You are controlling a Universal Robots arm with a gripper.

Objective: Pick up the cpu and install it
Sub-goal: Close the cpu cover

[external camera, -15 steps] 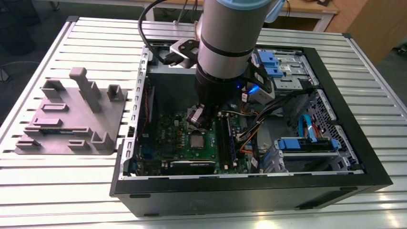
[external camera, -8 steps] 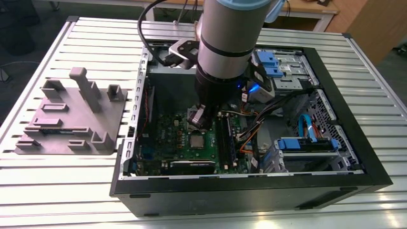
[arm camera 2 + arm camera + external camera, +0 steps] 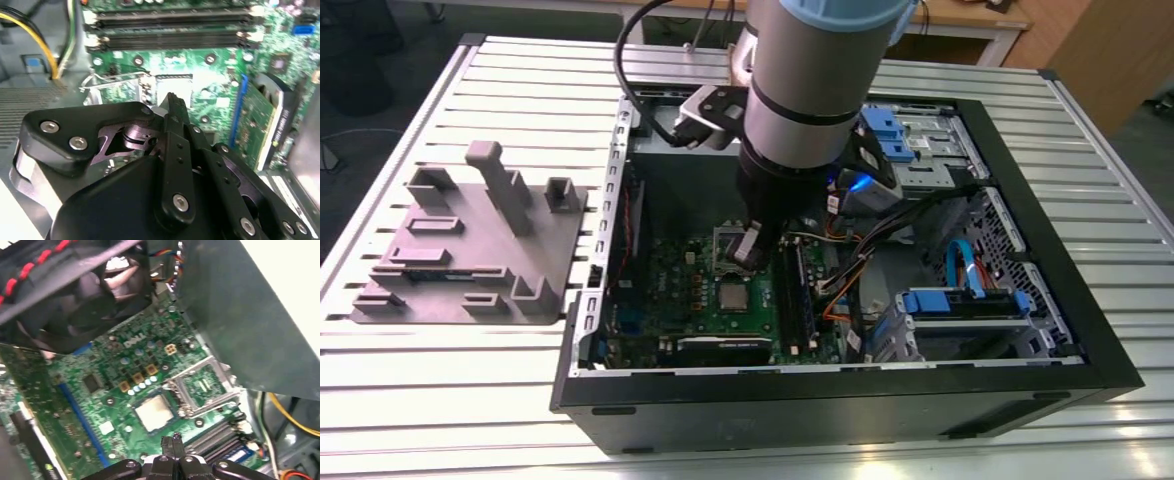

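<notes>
- The arm reaches down into the open computer case (image 3: 854, 400), which lies on its side on the slatted desk (image 3: 454, 400), towards the exterior view's right edge.
- The gripper (image 3: 176, 440) hangs above the middle of the motherboard (image 3: 125, 355). Its fingers (image 3: 173, 444) are pressed together with nothing visible between them.
- The cpu (image 3: 154, 412) lies flat in its socket near the middle of the board, just below the fingertips and not touched by them. In the exterior view it is the pale square (image 3: 736, 296) in front of the gripper (image 3: 750, 258).
- The socket bracket (image 3: 202, 385) stands swung open beside the chip, so it is not clamped down.
- I judge the arm to be on the approach or alignment step over the socket. Whether the chip is waiting to be lifted or is already seated, I cannot tell.
- Any grasp here calls for the fingers to part first and straddle the chip's edges squarely, keeping clear of the raised bracket.
- Count: one arm, one gripper, one cpu, one bracket, one case, one motherboard, and one grey fixture tray (image 3: 467, 250) near the desk's edge at the exterior view's left.
</notes>
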